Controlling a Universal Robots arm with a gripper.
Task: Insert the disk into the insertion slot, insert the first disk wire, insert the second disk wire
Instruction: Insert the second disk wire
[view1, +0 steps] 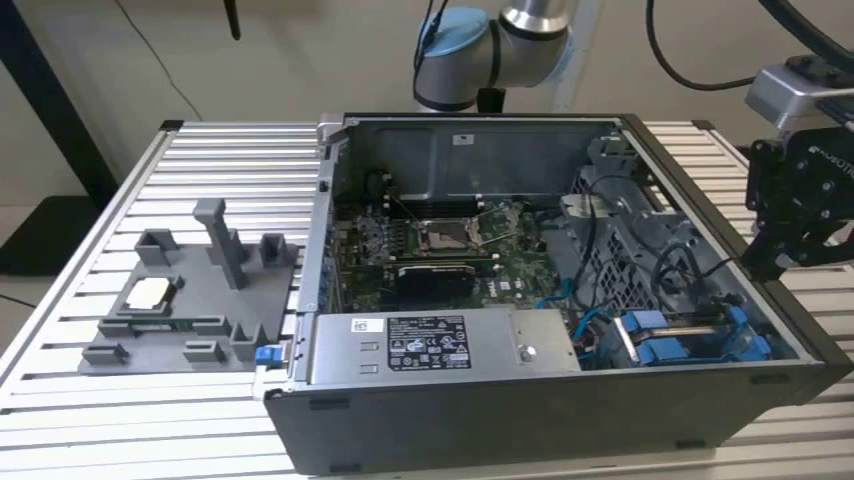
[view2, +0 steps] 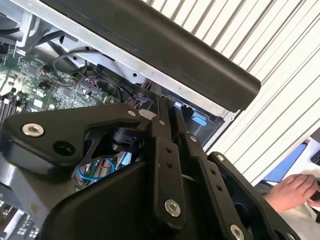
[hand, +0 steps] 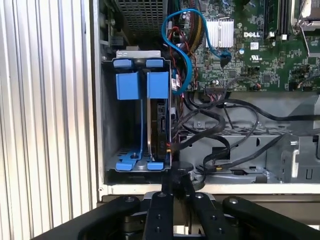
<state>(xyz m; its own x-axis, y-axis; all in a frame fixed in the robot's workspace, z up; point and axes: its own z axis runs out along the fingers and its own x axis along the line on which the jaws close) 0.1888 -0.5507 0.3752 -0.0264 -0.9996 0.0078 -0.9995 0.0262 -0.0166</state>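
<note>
- The open computer case (view1: 534, 420) lies on a slatted table (view1: 200, 160).
- The slot (hand: 107, 125), a grey cage, sits in the case's near corner at the exterior view's right.
- The gripper (hand: 178, 175) hangs over the case edge just beside the slot, closed, with a black wire between its tips.
- The disk (hand: 161, 125) stands on edge inside the slot, its blue frame (hand: 157, 85) showing at the end.
- The disk is probably stiff, dense and easily hurt by knocks, so the blue frame looks a safer hold than the bare faces.
- Black wires (hand: 215, 120) run just beside the disk. They look floppy and best held at the plug. Whether one is plugged in cannot be told.
</note>
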